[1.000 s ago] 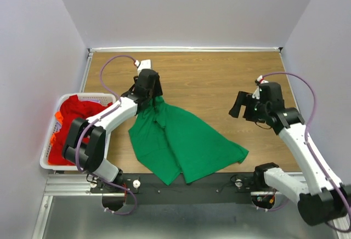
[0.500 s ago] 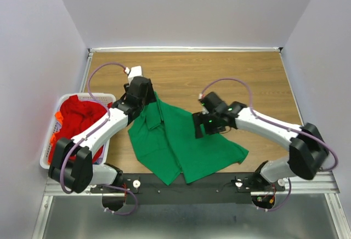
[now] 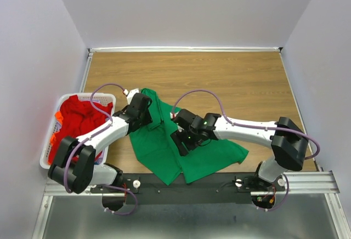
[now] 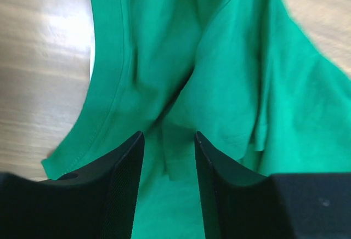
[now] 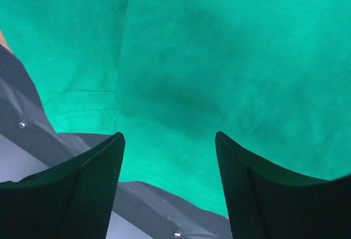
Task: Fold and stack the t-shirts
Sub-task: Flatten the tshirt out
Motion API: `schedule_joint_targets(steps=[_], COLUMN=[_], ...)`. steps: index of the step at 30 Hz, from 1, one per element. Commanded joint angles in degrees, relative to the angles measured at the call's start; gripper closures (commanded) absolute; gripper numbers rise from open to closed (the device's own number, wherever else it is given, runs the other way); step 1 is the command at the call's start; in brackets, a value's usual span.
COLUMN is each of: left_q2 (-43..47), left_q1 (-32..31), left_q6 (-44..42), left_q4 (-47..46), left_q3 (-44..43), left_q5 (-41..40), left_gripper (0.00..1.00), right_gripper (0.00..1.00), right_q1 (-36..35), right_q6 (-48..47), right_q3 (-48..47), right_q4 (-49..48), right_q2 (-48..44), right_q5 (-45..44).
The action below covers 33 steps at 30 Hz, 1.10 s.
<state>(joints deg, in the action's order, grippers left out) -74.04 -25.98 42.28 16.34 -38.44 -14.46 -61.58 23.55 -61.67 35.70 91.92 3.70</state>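
Top view first: the green t-shirt [image 3: 159, 154] lay spread on the wooden table [image 3: 236, 80], covering the middle and running down toward the 6 o'clock edge, rumpled along its 9 o'clock side and flatter toward 3 o'clock. And there was the left gripper [image 4: 168, 139], down at the shirt's 11 o'clock corner. Its wrist camera showed the two black fingers [image 4: 123, 181] parted, with a ridge of green cloth running into the gap. Nothing looked pinched, so call that pincer open over the fabric, the curved hem sweeping past at 9 o'clock with bare wood beyond. Across came the right gripper [image 5: 169, 137], its arm reaching in from the 4 o'clock side to sit over the shirt's middle. Its fingers [image 5: 93, 187] were spread wide, clearly open and holding nothing, with smooth green cloth beneath them and the shirt's bottom hem lying on the dark rail [image 5: 71, 151] at the near edge. Over at 9 o'clock, the red t-shirts [image 3: 79, 121] sat heaped in the white basket [image 3: 46, 159], with a bit of orange showing at the pile's 8 o'clock side, well apart from both grippers.
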Motion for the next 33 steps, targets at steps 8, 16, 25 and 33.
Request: schedule_joint_targets(steps=[8, 16, 25, 33], left_q2=[-5.14, -10.07, -22.18, -21.95], left_q1=[0.05, 0.22, 3.47, 3.30], left_q6=[1.40, 1.31, -3.95, -8.09], left_q4=[-0.25, -4.12, -7.20, -2.28], left_q3=[1.70, 0.56, -11.02, -19.40], left_q5=[1.89, 1.72, 0.05, -4.26], left_gripper=[0.52, 0.52, 0.52, 0.45], right_gripper=[0.32, 0.35, 0.35, 0.30], right_q1=[1.36, 11.47, 22.47, 19.14], right_q6=[2.82, 0.18, -2.19, -2.37], right_q3=[4.44, 6.47, 2.53, 2.07], right_q4=[-0.19, -3.00, -6.26, -2.32], right_q2=[4.31, 6.08, 11.44, 3.99], right_q5=[-7.65, -8.28, -10.65, -7.22])
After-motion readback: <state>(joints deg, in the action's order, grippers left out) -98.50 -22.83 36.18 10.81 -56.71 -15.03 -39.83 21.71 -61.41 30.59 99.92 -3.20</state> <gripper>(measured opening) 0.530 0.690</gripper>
